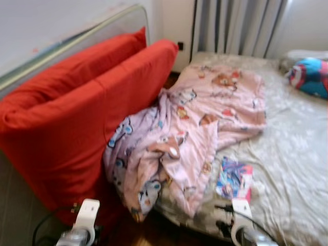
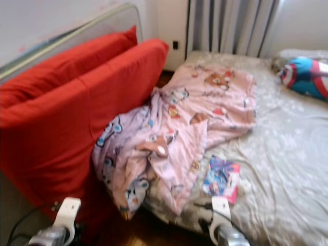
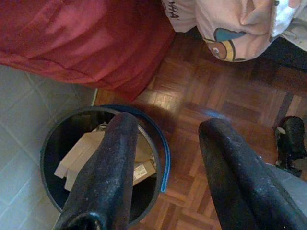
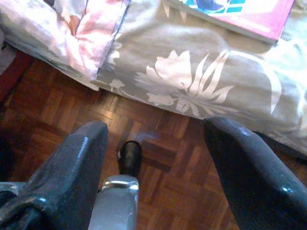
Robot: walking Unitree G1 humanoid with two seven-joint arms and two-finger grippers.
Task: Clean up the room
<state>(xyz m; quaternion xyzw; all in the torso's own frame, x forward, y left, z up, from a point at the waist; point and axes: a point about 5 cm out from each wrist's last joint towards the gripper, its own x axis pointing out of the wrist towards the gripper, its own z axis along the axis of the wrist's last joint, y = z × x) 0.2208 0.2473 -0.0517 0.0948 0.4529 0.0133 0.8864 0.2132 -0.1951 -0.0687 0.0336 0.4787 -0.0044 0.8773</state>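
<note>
Between pickups — left gripper [image 3: 165, 158] and right gripper [image 4: 158, 153], both spread and empty; next, probably right reach to near-edge book [image 1: 234, 178] on bed [image 1: 297, 154].

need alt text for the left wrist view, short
The left gripper, its two black fingers open and empty, hangs above a dark round bin holding cardboard scraps. The bin stands where grey tile meets parquet floor, with a red cushion and a pink cartoon-print blanket beyond.
</note>
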